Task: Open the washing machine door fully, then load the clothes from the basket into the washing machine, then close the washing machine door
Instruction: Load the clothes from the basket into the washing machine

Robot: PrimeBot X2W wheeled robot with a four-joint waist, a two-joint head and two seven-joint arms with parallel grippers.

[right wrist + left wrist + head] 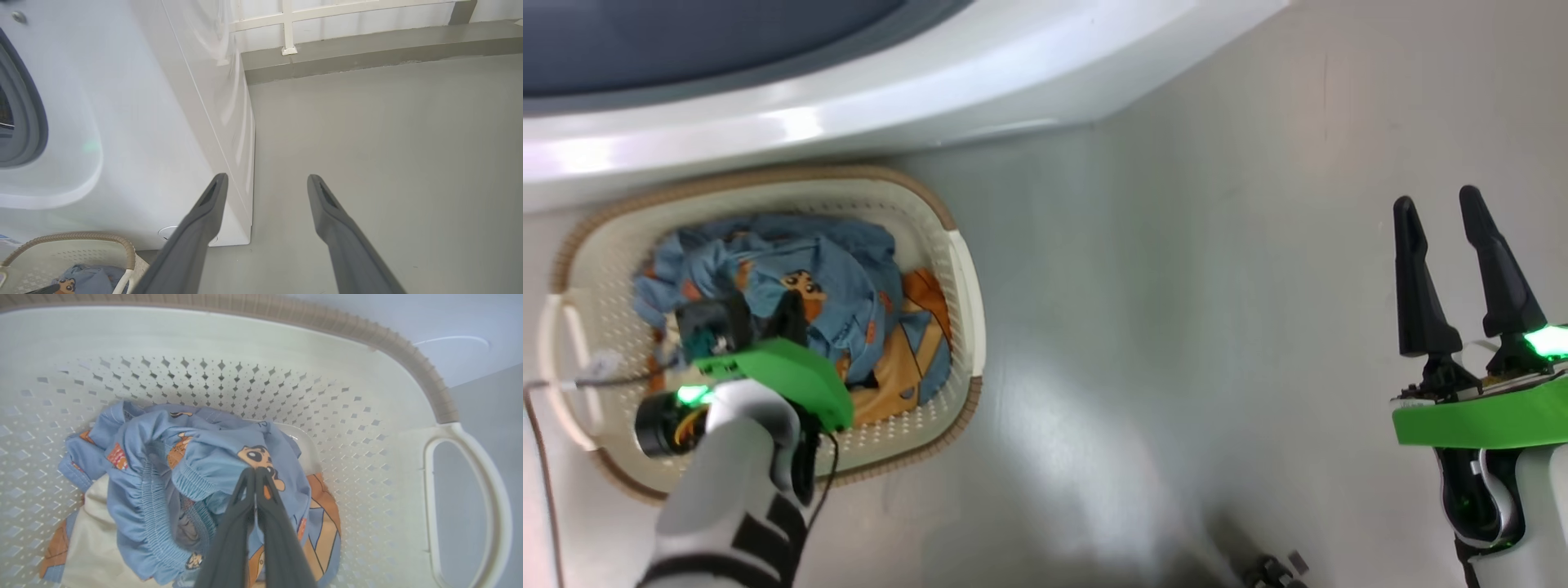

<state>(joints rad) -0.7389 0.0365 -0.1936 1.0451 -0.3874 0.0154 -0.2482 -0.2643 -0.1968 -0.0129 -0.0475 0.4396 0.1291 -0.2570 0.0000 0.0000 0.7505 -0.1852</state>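
Head view: the basket (964,278) is seen standing on the grey floor (1176,286), just beside the white front of the washing machine (931,90), whose curved lower edge runs above the basket's brown woven-look rim. The clothes (163,465) are heaped inside the basket: light blue cloth with orange cartoon print lies on top, and cream and orange cloth with black lines is seen beneath it, toward the basket's right side. The left gripper (255,470) is lowered into the basket, and part of the heap is covered by its green wrist housing and pale forearm. In the left wrist view its 2 dark fingers are pressed together at the tips, and a fold of the light blue cloth is pinched at a printed cartoon face. The gathered elastic hem of the blue piece is seen to the left of the fingers, and 1 handle (499,506) of the basket is seen at the right of that view.

The right gripper (1436,198) is held well apart from the basket, at the right side of the head view above bare floor. Its 2 fingers are spread wide and nothing is held between them. In the right wrist view the machine's white side panel and front corner are seen past those fingers, the grey-blue rubber seal (34,122) is visible at the left edge, and a corner of the basket with blue cloth is caught at the lower left. A low grey kerb (367,45) is seen along the far edge of the floor.
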